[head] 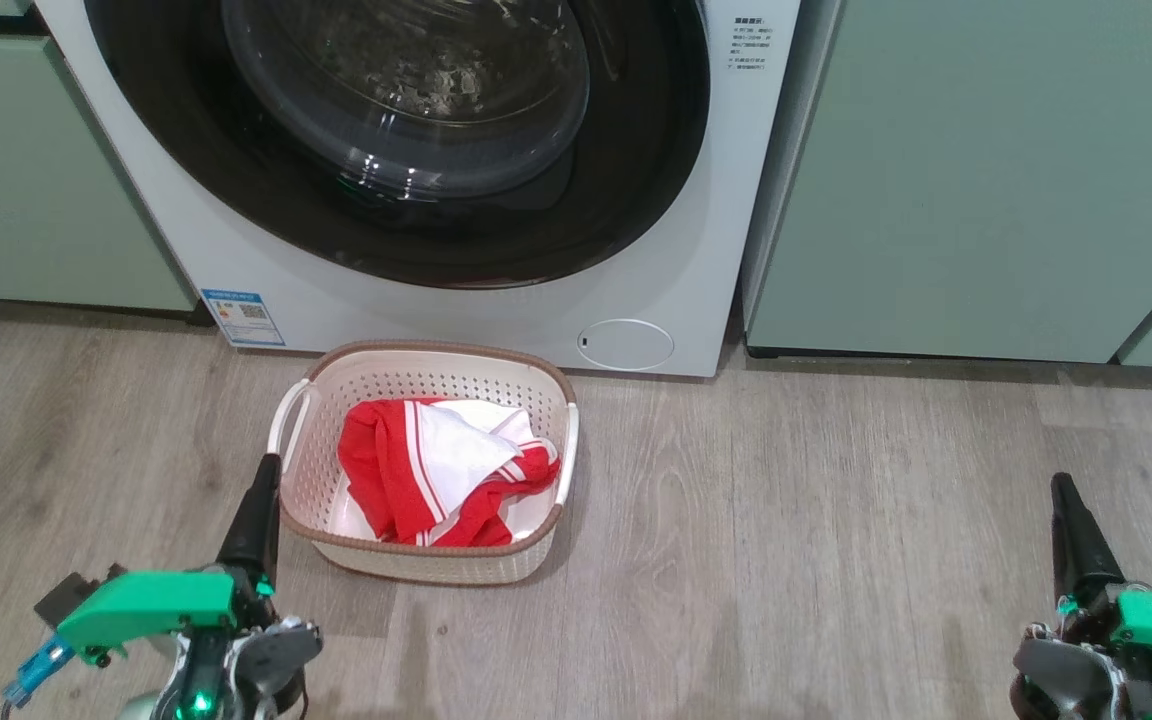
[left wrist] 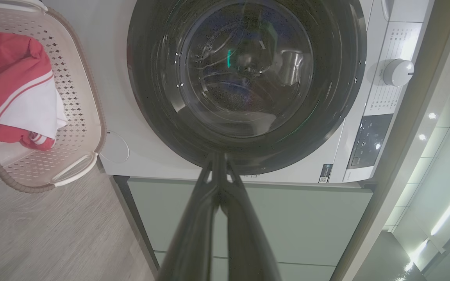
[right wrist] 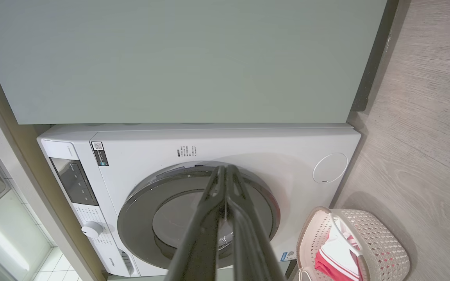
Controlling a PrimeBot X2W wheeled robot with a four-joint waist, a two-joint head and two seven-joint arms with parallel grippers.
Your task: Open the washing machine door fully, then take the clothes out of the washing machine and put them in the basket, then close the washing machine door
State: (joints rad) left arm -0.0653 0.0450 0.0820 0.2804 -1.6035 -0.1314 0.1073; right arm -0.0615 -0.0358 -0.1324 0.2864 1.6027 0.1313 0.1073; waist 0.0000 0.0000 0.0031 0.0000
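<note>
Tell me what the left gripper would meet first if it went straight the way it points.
Probably the washing machine door, near its rim: the tips of the left gripper line up with it in the left wrist view. Depth is unclear; the basket lies aside.

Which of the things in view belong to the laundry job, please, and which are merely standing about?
Belong to the job: washing machine; washing machine door, slightly ajar; clothes, lying in the basket.
Merely there: green cabinets; wood floor; control dial.
</note>
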